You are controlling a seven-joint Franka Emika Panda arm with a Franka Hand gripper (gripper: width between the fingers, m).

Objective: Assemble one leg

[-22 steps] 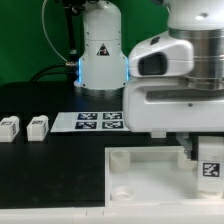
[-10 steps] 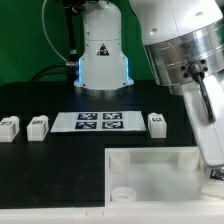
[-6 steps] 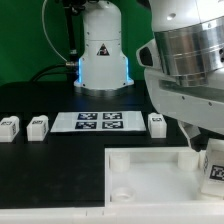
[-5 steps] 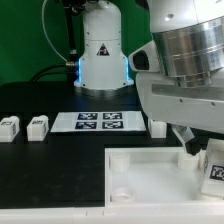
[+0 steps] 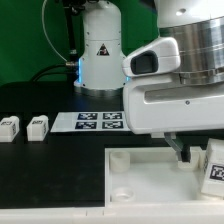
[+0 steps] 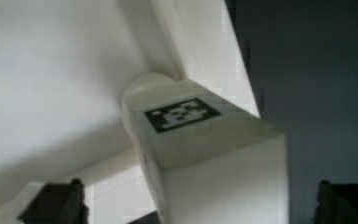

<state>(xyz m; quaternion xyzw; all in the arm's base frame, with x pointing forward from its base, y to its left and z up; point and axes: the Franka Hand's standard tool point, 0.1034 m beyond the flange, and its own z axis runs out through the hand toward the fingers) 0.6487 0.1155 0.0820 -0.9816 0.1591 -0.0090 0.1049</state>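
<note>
A white leg (image 6: 190, 150) with a black-and-white tag stands tilted at a corner of the large white panel (image 6: 51, 90). In the exterior view this leg (image 5: 214, 166) is at the right edge, on the panel's (image 5: 145, 180) near right corner. My gripper (image 6: 197, 205) is open and straddles the leg, with a gap on each side. One dark finger (image 5: 180, 151) shows beside the leg. Two more legs (image 5: 9, 126) (image 5: 38, 126) lie on the black table at the exterior view's left.
The marker board (image 5: 98, 121) lies on the table behind the panel. The robot base (image 5: 100, 50) stands at the back. My arm's white wrist (image 5: 175, 90) fills the exterior view's right and hides the table behind it.
My wrist has turned back round and lowered over the leg on the panel. It now hides the leg that lay next to the marker board. The leg on the panel has stayed put.
</note>
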